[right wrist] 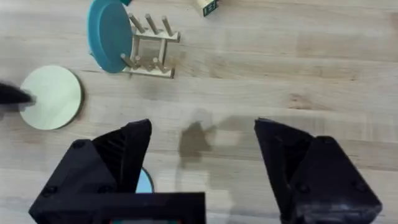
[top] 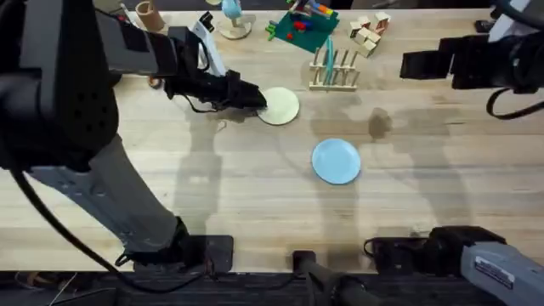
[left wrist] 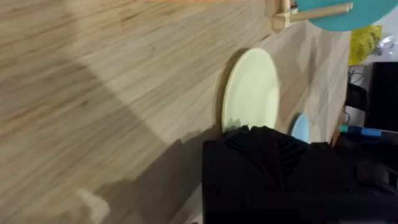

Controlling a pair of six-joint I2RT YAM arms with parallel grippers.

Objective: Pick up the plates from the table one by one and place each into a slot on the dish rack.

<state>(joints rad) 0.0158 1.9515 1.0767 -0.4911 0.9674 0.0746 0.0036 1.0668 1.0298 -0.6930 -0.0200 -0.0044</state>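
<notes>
Nearest my bases, the table (top: 255, 212) lies as bare plank, and on it, a little toward my right side, the light blue plate (top: 337, 161) lies flat, apart from everything else. In my right wrist view just a sliver of it peeks out from behind one finger.

My right pincer (right wrist: 202, 155) hangs high over the right part of the table with its black fingers (right wrist: 121, 152) spread wide and nothing between them; below it I see only wood and its own shadow.

Farther out, my left pincer (top: 255, 98) reaches across to the near edge of the cream plate (top: 280, 106), which lies flat on the table just short of the rack. From overhead the tip meets the plate's rim, but I cannot tell whether the fingers are apart or together there. In my left wrist view my own dark body covers the plate's near edge, so the contact itself is hidden.

Beyond the cream plate stands the dish rack (top: 333, 72), its thin dowels upright. In my right wrist view a teal plate (right wrist: 109, 34) stands on edge in it.

Past the rack, toys and wooden blocks (top: 369, 32) crowd the far edge, too small to make out further.
</notes>
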